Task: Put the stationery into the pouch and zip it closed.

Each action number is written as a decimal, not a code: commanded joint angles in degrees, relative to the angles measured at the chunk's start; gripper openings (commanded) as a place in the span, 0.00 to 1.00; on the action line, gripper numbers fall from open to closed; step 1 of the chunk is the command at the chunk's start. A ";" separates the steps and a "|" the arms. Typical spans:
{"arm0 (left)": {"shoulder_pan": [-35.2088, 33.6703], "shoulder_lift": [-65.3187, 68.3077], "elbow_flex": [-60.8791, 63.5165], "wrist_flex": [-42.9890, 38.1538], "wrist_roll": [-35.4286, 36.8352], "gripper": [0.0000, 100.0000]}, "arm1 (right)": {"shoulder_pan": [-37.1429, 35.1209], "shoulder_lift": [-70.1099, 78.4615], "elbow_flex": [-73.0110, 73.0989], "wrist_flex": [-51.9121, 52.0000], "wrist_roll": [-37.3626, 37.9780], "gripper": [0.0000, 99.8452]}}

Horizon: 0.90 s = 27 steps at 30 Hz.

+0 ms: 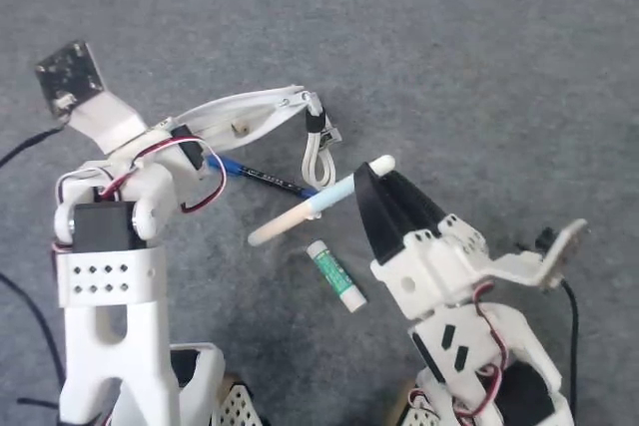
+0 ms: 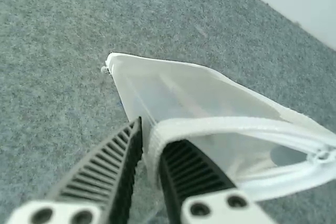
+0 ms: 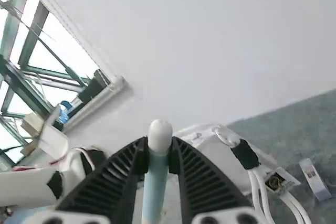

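On my remote feed I counted one pouch [image 1: 245, 112], two pens, a pastel pen [image 1: 300, 214] and a blue pen [image 1: 262, 178], one green-labelled tube [image 1: 335, 274] and one coiled cable [image 1: 318, 152].

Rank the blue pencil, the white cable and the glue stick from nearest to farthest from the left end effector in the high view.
1. Blue pencil: right beside the left end effector gripping the pouch.
2. White cable: at the pouch's other end.
3. Glue stick: beside the right arm.
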 commanded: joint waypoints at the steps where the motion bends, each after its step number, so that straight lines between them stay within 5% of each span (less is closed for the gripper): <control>1: -0.18 0.44 -0.40 -1.14 -0.35 0.01 | -0.40 -0.92 -0.62 -1.98 -0.53 0.01; 27: -0.09 0.44 -0.40 -1.23 -0.35 0.01 | -0.48 -0.75 -0.97 -17.98 16.53 0.01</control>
